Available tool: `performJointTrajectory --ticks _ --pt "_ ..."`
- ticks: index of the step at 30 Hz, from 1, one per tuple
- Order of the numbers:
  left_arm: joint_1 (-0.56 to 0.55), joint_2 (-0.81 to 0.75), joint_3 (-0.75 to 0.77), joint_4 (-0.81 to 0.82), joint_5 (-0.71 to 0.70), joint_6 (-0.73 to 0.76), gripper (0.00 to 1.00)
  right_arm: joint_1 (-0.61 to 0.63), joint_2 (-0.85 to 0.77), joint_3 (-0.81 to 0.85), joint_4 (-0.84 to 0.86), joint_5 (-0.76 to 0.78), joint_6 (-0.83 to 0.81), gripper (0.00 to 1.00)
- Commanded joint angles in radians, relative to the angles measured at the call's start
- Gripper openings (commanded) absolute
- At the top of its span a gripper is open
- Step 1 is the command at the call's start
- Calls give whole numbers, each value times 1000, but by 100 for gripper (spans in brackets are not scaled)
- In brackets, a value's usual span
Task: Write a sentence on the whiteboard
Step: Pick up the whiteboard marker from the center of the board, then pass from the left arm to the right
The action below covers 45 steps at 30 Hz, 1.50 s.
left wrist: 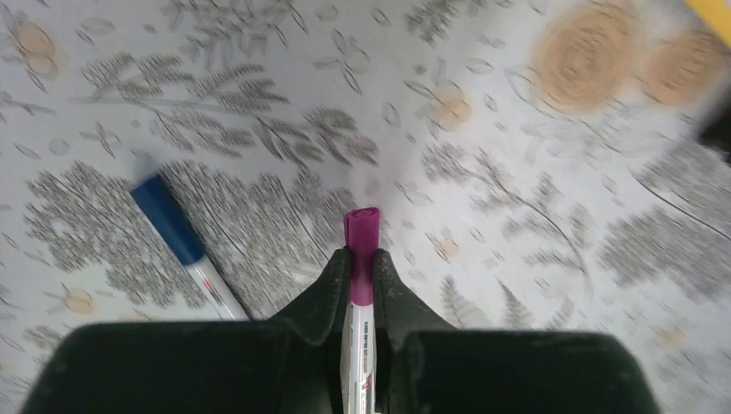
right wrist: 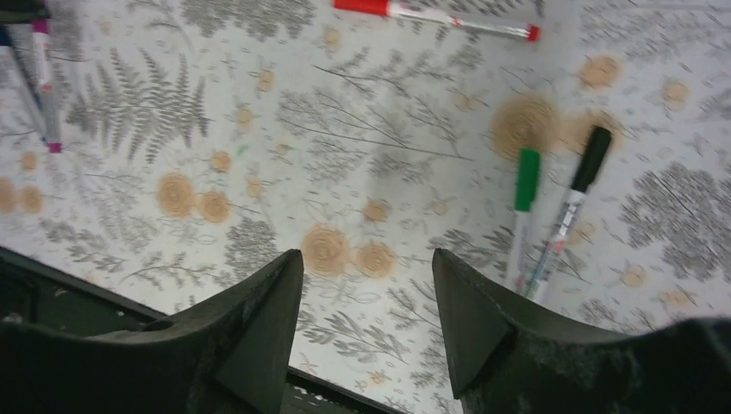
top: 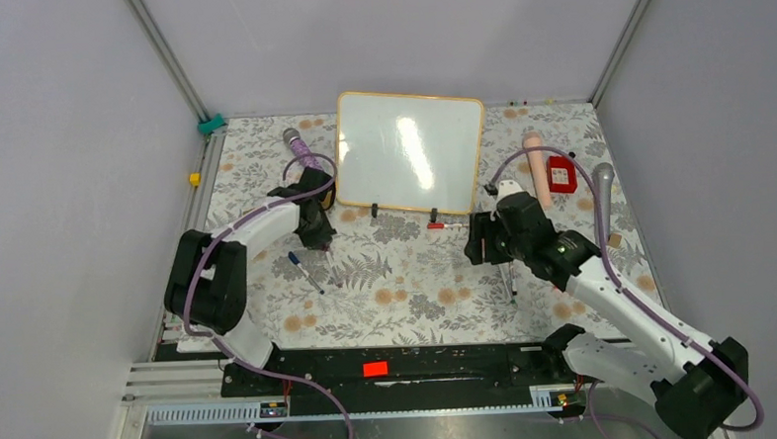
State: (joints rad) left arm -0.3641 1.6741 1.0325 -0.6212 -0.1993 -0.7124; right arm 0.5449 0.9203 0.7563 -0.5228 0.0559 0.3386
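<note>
The whiteboard [top: 409,151] stands tilted at the back centre on two small black feet. Its surface is blank, with only glare, and no lettering shows. My left gripper [top: 318,234] is just off the board's lower left corner. In the left wrist view it [left wrist: 361,257] is shut on a capped magenta marker [left wrist: 361,228], held above the floral cloth. The board's yellow rim [left wrist: 714,10] shows at the top right of that view. My right gripper [top: 479,241] is near the board's lower right corner, and in the right wrist view it [right wrist: 368,263] is open and empty.
A blue marker [top: 303,270] lies by my left gripper and also shows in the left wrist view [left wrist: 172,228]. A red marker [right wrist: 431,17], a green marker [right wrist: 526,194] and a black marker [right wrist: 586,172] lie on the cloth. A pink cylinder [top: 536,169] and a red box [top: 561,174] sit at the back right.
</note>
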Motion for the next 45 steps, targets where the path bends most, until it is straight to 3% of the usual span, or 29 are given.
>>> performJointTrajectory --ticks 1,6,10,14,20,28,33,45 --pt "11 -148 84 -60 218 -165 0 71 81 128 143 -101 37 65" --pt "22 -270 109 -20 416 -360 0 116 217 252 303 -231 152 77" --pt "30 -384 25 139 504 -610 0 204 310 374 363 -192 189 84" --pt "28 -489 -75 342 487 -875 0 258 379 459 410 -121 240 83" --pt "27 -538 -109 409 459 -1067 0 283 433 476 507 -40 322 76" --pt "9 -543 -102 438 448 -1120 0 324 505 550 468 -5 320 69" --pt "-19 -546 -100 440 428 -1134 0 332 523 559 469 34 324 50" --pt "-47 -571 -127 407 411 -1175 0 332 544 577 466 85 342 43"
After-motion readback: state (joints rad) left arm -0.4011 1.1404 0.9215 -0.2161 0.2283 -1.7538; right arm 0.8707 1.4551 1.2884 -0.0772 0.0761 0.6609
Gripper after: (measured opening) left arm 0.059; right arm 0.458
